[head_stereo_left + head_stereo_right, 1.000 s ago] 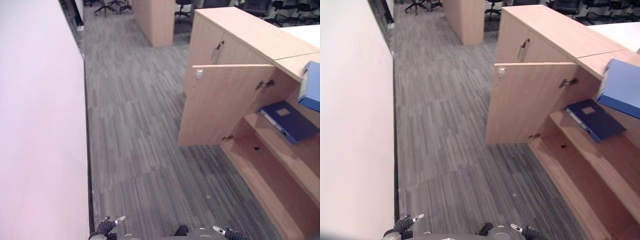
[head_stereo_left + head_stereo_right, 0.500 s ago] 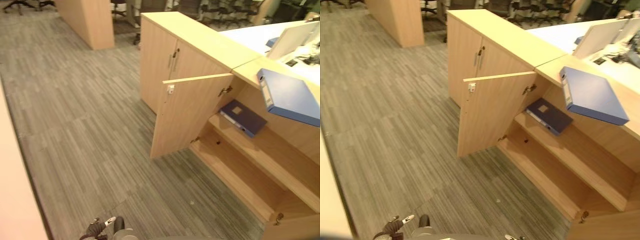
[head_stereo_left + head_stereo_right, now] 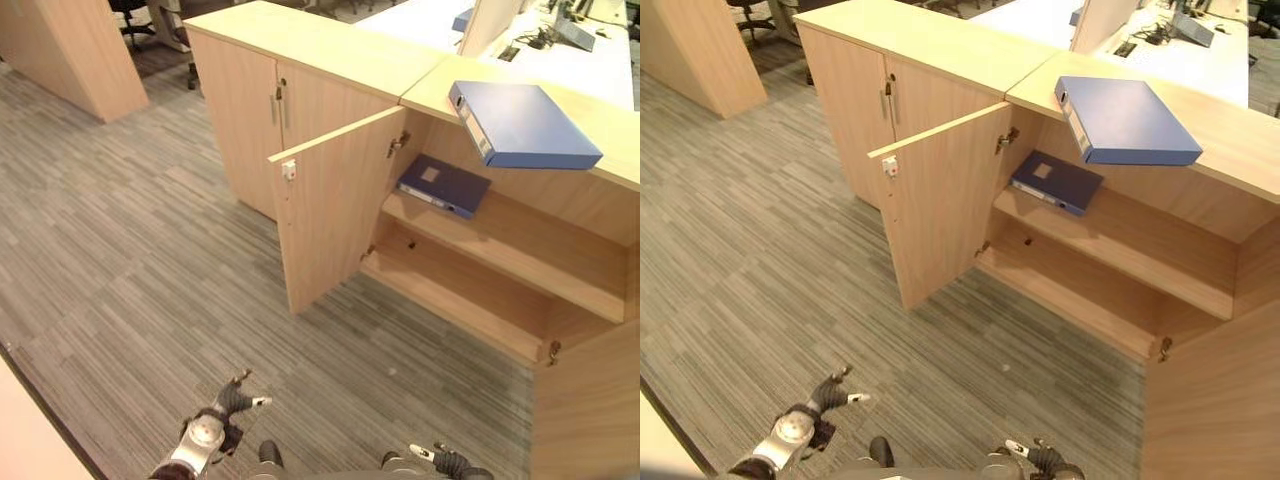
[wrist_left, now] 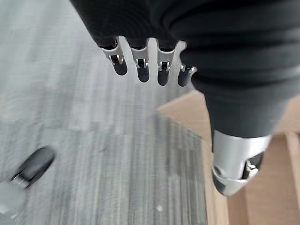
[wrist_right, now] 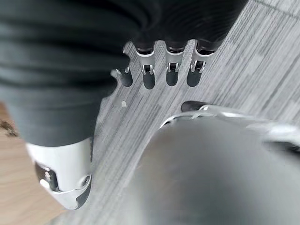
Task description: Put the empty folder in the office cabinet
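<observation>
Grey striped carpet tiles [image 3: 120,250] covered the floor, the stripes running in the same direction from tile to tile. A light wood column [image 3: 70,55] stood at the far left, with a dark office chair [image 3: 135,20] behind it. A closed two-door wooden unit [image 3: 250,110] adjoined the open one, its paired handles [image 3: 277,100] meeting at the centre seam. Beyond the units lay a white desk surface [image 3: 560,60] bearing a pale upright panel [image 3: 488,22]. A pale wall edge [image 3: 25,430] showed at the lower left. Lighting was even.
</observation>
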Robot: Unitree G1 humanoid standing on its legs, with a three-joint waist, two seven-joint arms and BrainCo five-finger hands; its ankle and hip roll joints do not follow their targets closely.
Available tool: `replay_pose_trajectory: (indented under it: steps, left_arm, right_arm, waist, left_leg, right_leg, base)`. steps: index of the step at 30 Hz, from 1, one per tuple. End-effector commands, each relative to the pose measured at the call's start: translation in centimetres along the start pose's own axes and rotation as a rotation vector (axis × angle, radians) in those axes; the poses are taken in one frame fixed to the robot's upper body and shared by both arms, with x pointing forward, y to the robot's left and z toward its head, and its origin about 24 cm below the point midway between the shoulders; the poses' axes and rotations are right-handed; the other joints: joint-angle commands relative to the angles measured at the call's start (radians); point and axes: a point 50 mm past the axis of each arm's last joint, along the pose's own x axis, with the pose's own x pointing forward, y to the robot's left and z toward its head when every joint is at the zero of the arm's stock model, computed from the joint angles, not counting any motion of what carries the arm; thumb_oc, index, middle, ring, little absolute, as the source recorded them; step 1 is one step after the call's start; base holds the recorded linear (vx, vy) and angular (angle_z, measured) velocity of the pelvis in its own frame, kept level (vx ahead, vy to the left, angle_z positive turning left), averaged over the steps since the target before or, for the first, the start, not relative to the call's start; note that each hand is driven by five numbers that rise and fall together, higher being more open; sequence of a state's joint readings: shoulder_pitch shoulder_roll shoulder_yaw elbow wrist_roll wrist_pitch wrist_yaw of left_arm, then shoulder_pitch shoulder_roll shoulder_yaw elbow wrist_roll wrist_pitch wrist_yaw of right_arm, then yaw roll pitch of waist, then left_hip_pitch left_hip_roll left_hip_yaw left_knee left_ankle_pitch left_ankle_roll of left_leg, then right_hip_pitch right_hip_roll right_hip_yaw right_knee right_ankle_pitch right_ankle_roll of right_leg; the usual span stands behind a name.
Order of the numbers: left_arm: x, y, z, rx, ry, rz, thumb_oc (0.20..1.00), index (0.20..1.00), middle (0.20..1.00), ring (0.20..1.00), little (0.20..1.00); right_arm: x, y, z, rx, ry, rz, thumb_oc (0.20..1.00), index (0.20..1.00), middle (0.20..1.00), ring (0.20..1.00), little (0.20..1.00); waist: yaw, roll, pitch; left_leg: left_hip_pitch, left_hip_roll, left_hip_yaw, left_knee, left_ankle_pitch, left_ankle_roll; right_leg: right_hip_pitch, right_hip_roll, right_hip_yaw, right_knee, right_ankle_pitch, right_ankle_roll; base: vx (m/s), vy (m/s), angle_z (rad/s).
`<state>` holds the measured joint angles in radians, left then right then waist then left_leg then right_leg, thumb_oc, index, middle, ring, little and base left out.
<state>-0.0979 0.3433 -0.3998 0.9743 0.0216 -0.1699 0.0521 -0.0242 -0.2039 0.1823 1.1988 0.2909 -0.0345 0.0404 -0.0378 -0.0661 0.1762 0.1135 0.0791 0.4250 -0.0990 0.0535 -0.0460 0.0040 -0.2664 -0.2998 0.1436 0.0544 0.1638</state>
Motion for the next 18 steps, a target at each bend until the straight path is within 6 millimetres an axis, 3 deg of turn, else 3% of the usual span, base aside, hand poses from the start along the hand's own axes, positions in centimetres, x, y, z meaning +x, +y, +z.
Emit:
replay_pose_trajectory:
  steps: [1, 2, 3, 5, 7, 9, 11, 13, 14, 15, 16, 17, 18]
  left_arm:
    - [0.2, -1.4, 2.1, 0.007, -0.100, -0.052, 1.000, 1.000, 1.000, 1.000, 1.000]
    - [0.1, -1.4, 2.8, 0.017, -0.139, -0.068, 1.000, 1.000, 1.000, 1.000, 1.000]
    - [0.1, -1.4, 2.8, 0.018, -0.138, -0.068, 1.000, 1.000, 1.000, 1.000, 1.000]
    - [0.0, -1.2, 3.7, 0.036, -0.181, -0.078, 1.000, 1.000, 1.000, 1.000, 1.000]
    - [0.0, -1.1, 4.9, 0.010, -0.231, -0.079, 1.000, 1.000, 1.000, 1.000, 1.000]
    - [0.0, -0.8, 5.8, -0.003, -0.264, -0.076, 1.000, 1.000, 1.000, 1.000, 1.000]
    - [-0.4, -1.3, 8.1, -0.053, -0.366, -0.135, 1.000, 1.000, 1.000, 1.000, 1.000]
    - [-0.8, -1.2, 9.1, -0.132, -0.416, -0.174, 1.000, 1.000, 1.000, 1.000, 1.000]
    - [-1.0, -1.1, 9.8, -0.141, -0.449, -0.196, 1.000, 1.000, 1.000, 1.000, 1.000]
    - [-1.4, -0.8, 10.3, -0.178, -0.479, -0.201, 1.000, 1.000, 1.000, 1.000, 1.000]
    - [-1.6, -0.6, 10.4, -0.192, -0.491, -0.196, 1.000, 1.000, 1.000, 1.000, 1.000]
    - [-1.9, -0.4, 11.1, -0.202, -0.521, -0.202, 1.000, 1.000, 1.000, 1.000, 1.000]
    - [-2.1, -0.2, 11.4, -0.191, -0.539, -0.211, 1.000, 1.000, 1.000, 1.000, 1.000]
  right_arm:
    - [0.2, -0.5, 1.4, -0.055, -0.027, -0.002, 1.000, 1.000, 1.000, 1.000, 1.000]
    - [0.3, -0.3, 2.1, -0.068, -0.049, -0.003, 1.000, 1.000, 1.000, 1.000, 1.000]
    - [0.3, -0.3, 2.1, -0.068, -0.048, -0.003, 1.000, 1.000, 1.000, 1.000, 1.000]
    - [0.3, -0.3, 2.4, -0.069, -0.056, -0.011, 1.000, 1.000, 1.000, 1.000, 1.000]
    - [0.3, -0.7, 2.3, -0.077, -0.039, -0.027, 1.000, 1.000, 1.000, 1.000, 1.000]
    - [0.3, -0.9, 2.2, -0.073, -0.030, -0.034, 1.000, 1.000, 1.000, 1.000, 1.000]
    - [-0.1, -2.1, -0.5, -0.075, 0.083, -0.070, 1.000, 1.000, 1.000, 1.000, 1.000]
    - [-0.3, -2.7, -1.1, -0.068, 0.102, -0.084, 1.000, 1.000, 1.000, 1.000, 1.000]
    - [-0.3, -2.9, -1.2, -0.083, 0.107, -0.088, 1.000, 1.000, 1.000, 1.000, 1.000]
    - [-0.3, -3.0, -1.3, -0.101, 0.110, -0.095, 1.000, 1.000, 1.000, 1.000, 1.000]
    - [-0.3, -3.0, -1.0, -0.108, 0.103, -0.094, 1.000, 1.000, 1.000, 1.000, 1.000]
    - [-0.2, -3.2, -0.5, -0.124, 0.089, -0.098, 1.000, 1.000, 1.000, 1.000, 1.000]
    - [-0.2, -3.4, 0.1, -0.146, 0.072, -0.099, 1.000, 1.000, 1.000, 1.000, 1.000]
  waist:
    - [0.033, 0.053, 0.004]
    - [0.039, 0.058, -0.004]
    - [0.038, 0.058, -0.004]
    - [0.039, 0.054, -0.007]
    - [0.034, 0.044, -0.002]
    - [0.032, 0.041, 0.001]
    - [0.023, 0.029, -0.014]
    - [0.007, 0.023, -0.024]
    - [0.002, 0.015, -0.024]
    - [0.018, 0.010, -0.020]
    - [0.032, 0.015, -0.011]
    - [0.043, 0.011, -0.003]
    - [0.049, -0.003, 0.002]
  left_leg:
    - [0.042, -0.047, -0.004, 0.034, -0.130, 0.056]
    - [0.055, -0.052, 0.041, 0.037, -0.143, 0.064]
    - [0.055, -0.052, 0.040, 0.037, -0.144, 0.065]
    - [0.072, -0.050, 0.107, 0.048, -0.164, 0.069]
    - [0.084, -0.051, 0.150, 0.041, -0.163, 0.064]
    - [0.081, -0.049, 0.151, 0.037, -0.160, 0.054]
    - [0.103, -0.053, 0.148, 0.047, -0.191, 0.050]
    - [0.104, 0.011, 0.165, 0.161, -0.255, 0.028]
    - [0.069, 0.110, 0.198, 0.345, -0.293, -0.007]
    - [0.045, 0.186, 0.205, 0.514, -0.243, -0.044]
    - [0.023, 0.236, 0.189, 0.596, -0.203, -0.080]
    - [-0.027, 0.255, 0.160, 0.618, -0.180, -0.091]
    - [-0.090, 0.252, 0.143, 0.575, -0.212, -0.073]
  right_leg:
    - [-0.001, -0.069, -0.286, 0.139, -0.035, 0.011]
    - [0.001, -0.111, -0.421, 0.158, -0.018, 0.009]
    - [0.002, -0.112, -0.422, 0.157, -0.017, 0.009]
    - [-0.003, -0.130, -0.521, 0.110, 0.014, 0.011]
    - [-0.017, -0.119, -0.545, 0.000, 0.060, 0.027]
    - [-0.037, -0.108, -0.521, -0.057, 0.082, 0.040]
    - [-0.009, -0.084, -0.524, -0.111, 0.086, 0.032]
    - [-0.004, -0.048, -0.511, -0.094, 0.045, 0.004]
    - [0.012, -0.005, -0.513, -0.092, -0.017, -0.044]
    - [0.053, 0.047, -0.508, -0.109, -0.062, -0.083]
    - [0.075, 0.096, -0.496, -0.126, -0.094, -0.112]
    - [0.092, 0.131, -0.480, -0.148, -0.124, -0.137]
    - [0.101, 0.136, -0.469, -0.166, -0.130, -0.140]
  base:
    - [0.01, 0.221, -1.33]
    - [0.01, 0.154, -1.40]
    - [0.02, 0.097, -1.18]
    - [0.03, -0.019, -0.43]
    - [0.04, -0.130, -1.08]
    - [0.11, -0.167, -1.28]
    - [0.33, -0.305, -0.19]
    - [0.31, -0.441, -0.02]
    - [0.30, -0.590, -0.22]
    - [0.29, -0.612, -0.42]
    - [0.23, -0.445, -0.64]
    - [0.10, -0.240, -0.97]
    - [0.07, -0.096, -0.85]
